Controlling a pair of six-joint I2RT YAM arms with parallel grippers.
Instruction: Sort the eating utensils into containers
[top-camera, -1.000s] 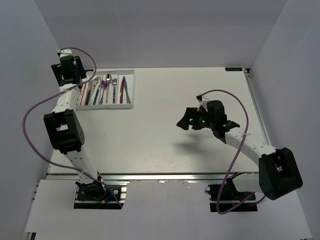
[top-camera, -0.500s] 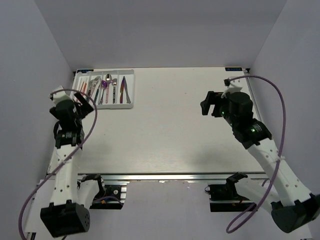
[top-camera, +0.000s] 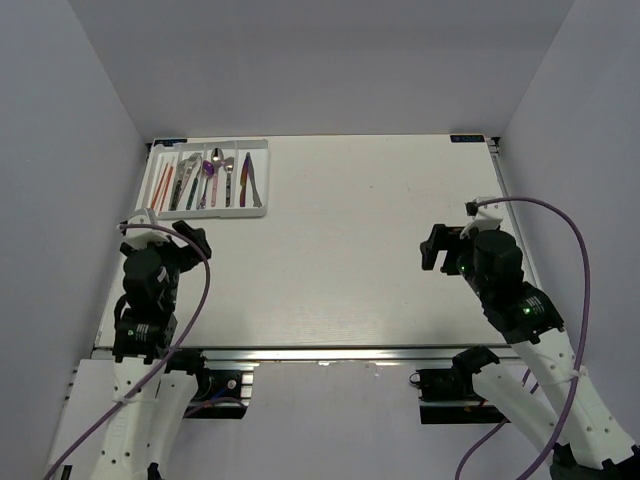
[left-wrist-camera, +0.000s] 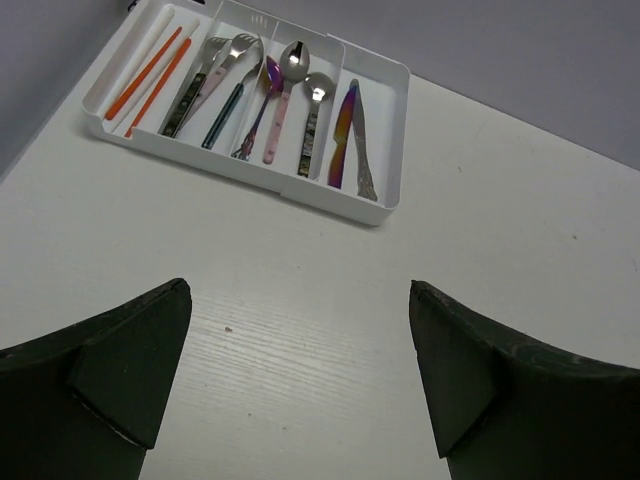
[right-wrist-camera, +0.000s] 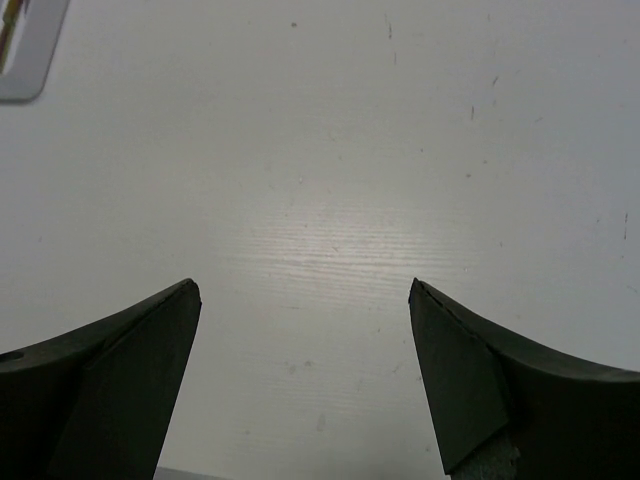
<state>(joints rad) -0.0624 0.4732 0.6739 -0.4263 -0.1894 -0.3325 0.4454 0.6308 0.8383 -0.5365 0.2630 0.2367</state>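
1. Your left gripper (left-wrist-camera: 298, 292) hangs wide open and empty over the table (top-camera: 340, 220), near its front-left edge.
2. Your right gripper (right-wrist-camera: 303, 288) is spread apart too, holding nothing.
3. The utensils (left-wrist-camera: 278, 120) lie in the tray (left-wrist-camera: 385, 110) at the far-left corner.

The utensils (top-camera: 215, 178) lie inside the white tray (top-camera: 210, 213), at far left.

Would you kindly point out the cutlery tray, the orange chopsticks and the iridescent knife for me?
cutlery tray (left-wrist-camera: 300, 190), left wrist view, on its near wall.
orange chopsticks (left-wrist-camera: 143, 73), left wrist view, middle of one stick.
iridescent knife (left-wrist-camera: 341, 133), left wrist view, middle of its length.
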